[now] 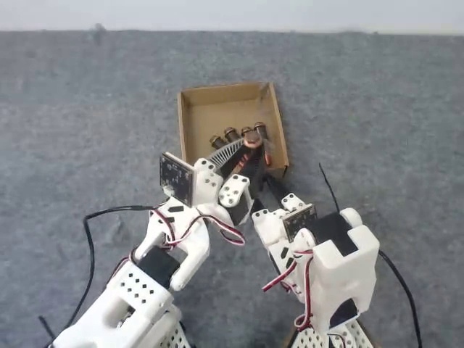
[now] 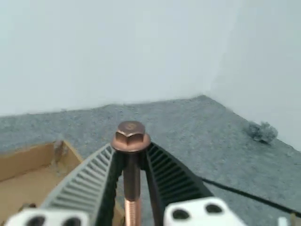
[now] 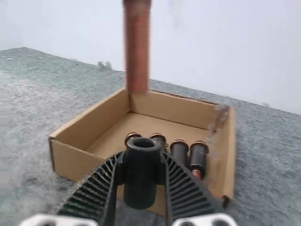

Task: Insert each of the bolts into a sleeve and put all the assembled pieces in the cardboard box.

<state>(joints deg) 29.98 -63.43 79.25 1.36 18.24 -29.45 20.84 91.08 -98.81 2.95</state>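
Observation:
My left gripper (image 2: 130, 162) is shut on a copper bolt (image 2: 131, 165), head up, shank pointing down. That bolt's shank (image 3: 137, 47) hangs directly above a black sleeve (image 3: 140, 172), which my right gripper (image 3: 140, 181) is shut on, held upright with its bore open. In the high view both grippers meet over the near edge of the cardboard box (image 1: 197, 109), with the bolt head (image 1: 251, 141) on top. Several assembled pieces (image 3: 181, 151) lie in a row inside the box (image 3: 70, 157) by its near wall.
Grey carpet (image 1: 377, 101) covers the table all round the box. A black cable (image 1: 330, 190) trails by the right arm and another (image 1: 90, 246) loops beside the left arm. A pale wall (image 1: 232, 14) borders the far edge.

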